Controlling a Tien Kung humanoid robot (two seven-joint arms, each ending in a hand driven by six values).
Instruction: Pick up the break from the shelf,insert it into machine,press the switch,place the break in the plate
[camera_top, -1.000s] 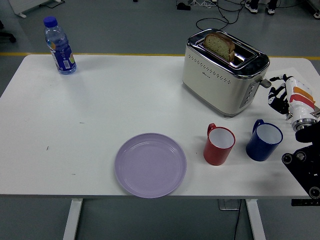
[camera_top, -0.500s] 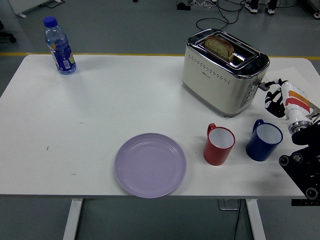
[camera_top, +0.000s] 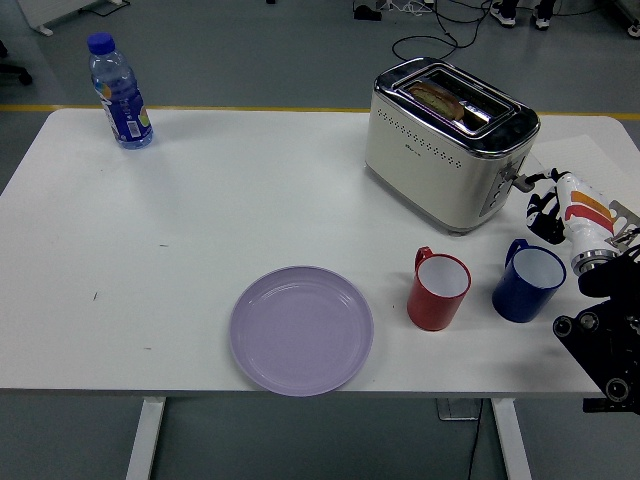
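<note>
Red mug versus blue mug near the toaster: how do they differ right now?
The red mug stands left of the blue mug, nearer the purple plate; the blue mug stands closer to the right robot hand. The red mug's handle shows at its upper left rim, as does the blue mug's. Both stand upright, look empty, have white insides, and are untouched.
</note>
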